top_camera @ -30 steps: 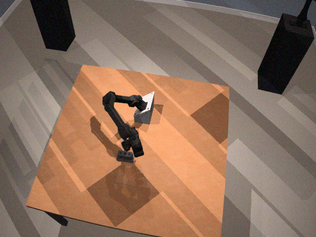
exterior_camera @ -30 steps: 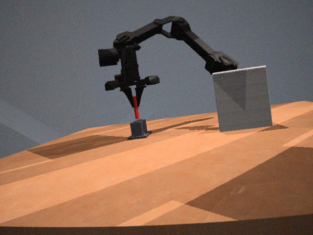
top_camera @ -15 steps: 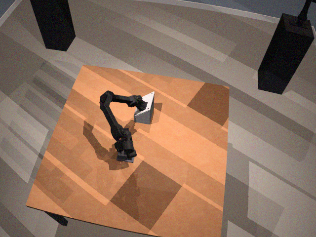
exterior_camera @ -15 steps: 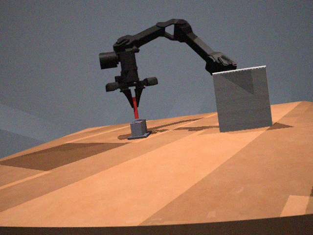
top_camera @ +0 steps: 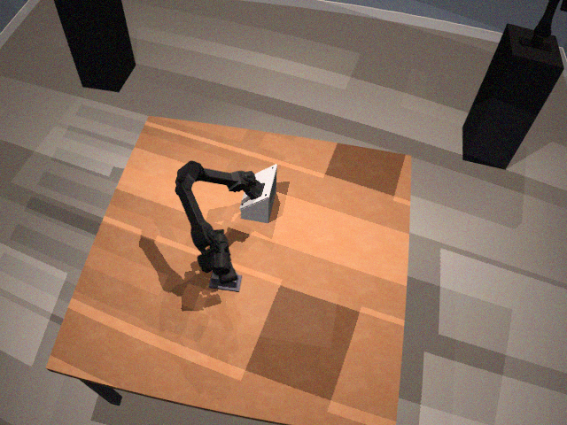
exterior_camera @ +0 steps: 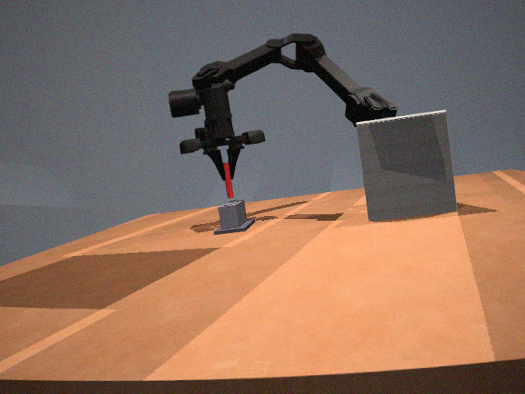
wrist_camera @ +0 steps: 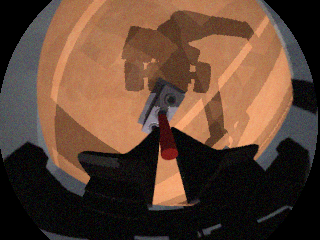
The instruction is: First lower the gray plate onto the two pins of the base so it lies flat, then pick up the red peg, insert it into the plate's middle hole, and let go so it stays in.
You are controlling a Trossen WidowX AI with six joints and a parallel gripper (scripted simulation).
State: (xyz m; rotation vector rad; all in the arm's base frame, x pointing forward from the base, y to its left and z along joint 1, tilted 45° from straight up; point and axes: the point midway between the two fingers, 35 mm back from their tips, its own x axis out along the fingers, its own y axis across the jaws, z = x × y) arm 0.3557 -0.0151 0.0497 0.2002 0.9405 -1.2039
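Observation:
My gripper [exterior_camera: 227, 171] [wrist_camera: 164, 130] [top_camera: 222, 267] points straight down and is shut on the red peg [exterior_camera: 229, 182] [wrist_camera: 166, 136], gripping its upper end. The peg hangs upright right over the gray plate [exterior_camera: 231, 214] [wrist_camera: 155, 108], which lies flat on the dark base [exterior_camera: 234, 229] [top_camera: 227, 288]. In the exterior view the peg's lower tip is at or just above the plate's top face. I cannot tell whether it has entered the hole. In the top view the gripper hides the plate and the peg.
A tall gray box [top_camera: 259, 202] [exterior_camera: 406, 169] carrying the arm's mount stands on the wooden table [top_camera: 320, 256] behind the base. Two black pillars [top_camera: 96, 41] [top_camera: 512, 96] stand on the floor off the table.

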